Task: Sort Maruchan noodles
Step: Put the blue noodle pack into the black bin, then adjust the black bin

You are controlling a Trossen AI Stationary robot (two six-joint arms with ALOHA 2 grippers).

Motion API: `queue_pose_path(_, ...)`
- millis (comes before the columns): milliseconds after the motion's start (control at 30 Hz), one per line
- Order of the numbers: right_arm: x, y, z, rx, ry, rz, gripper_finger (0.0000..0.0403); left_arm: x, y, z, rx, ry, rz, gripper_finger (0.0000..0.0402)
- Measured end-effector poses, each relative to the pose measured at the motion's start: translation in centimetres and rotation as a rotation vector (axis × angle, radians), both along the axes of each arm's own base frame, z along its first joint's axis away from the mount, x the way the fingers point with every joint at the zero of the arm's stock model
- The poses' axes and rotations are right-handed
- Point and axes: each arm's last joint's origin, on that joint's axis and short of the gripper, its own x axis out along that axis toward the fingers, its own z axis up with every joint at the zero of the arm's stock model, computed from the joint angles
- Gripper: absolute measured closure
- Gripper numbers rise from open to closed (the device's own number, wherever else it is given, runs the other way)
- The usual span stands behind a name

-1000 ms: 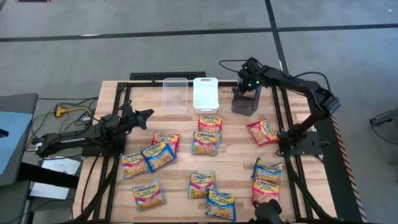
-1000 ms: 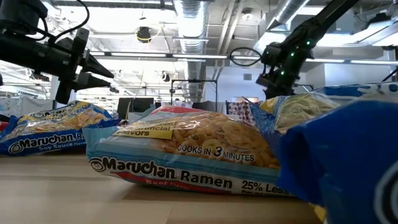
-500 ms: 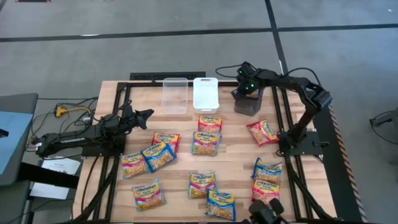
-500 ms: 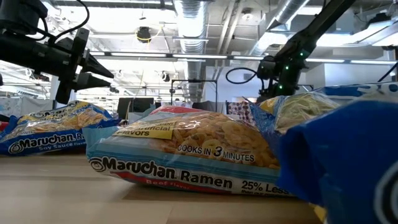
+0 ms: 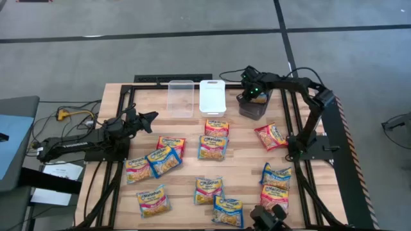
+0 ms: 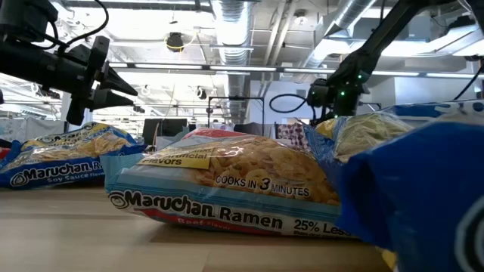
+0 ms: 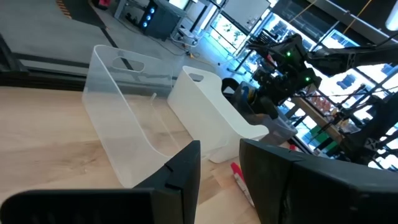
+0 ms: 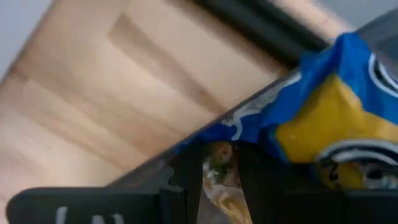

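Right gripper sits over the dark-grey bin, fingers pinching a blue-banded yellow packet. Nearest yellow plastic packet reads "Maruchan Ramen", "COOKS IN 3 MINUTES"; its percentage line is cut off.

I see my wooden table carrying 3 bins and about 11 scattered Maruchan noodles.

— Where are your noodles?
— About a dozen flat yellow packets lie scattered below the white bin; you've a blue-banded packet at the dark bin.
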Motion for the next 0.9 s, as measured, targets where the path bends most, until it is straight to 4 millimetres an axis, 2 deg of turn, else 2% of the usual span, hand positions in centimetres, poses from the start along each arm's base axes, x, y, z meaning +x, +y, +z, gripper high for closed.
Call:
queue_pose_path(100,0.9,0.4,0.1,-0.011,0.006,0.060,0.0278,0.0,0.0,0.0,0.000,0.000,0.002,0.0301)
queue_pose_path(267,2.8,0.6,1.6,-0.078,-0.010,0.198,0.0278,0.0,0.0,0.0,0.000,0.000,0.002,0.0301)
queue_pose_path(500,4.4,1.1,2.8,-0.101,-0.049,0.325,0.0278,0.0,0.0,0.0,-0.002,-0.002,0.003,0.0301)
queue_pose_path(667,4.7,1.3,3.9,-0.124,0.030,0.323,0.0278,0.0,0.0,0.0,-0.002,-0.002,0.003,0.0301)
queue_pose_path(800,4.1,0.9,6.4,-0.177,0.102,0.277,0.0278,0.0,0.0,0.0,-0.003,-0.002,0.003,0.0301)
queue_pose_path(900,2.9,0.8,8.5,-0.177,0.119,0.247,0.0278,0.0,0.0,0.0,-0.002,-0.002,0.003,0.0301)
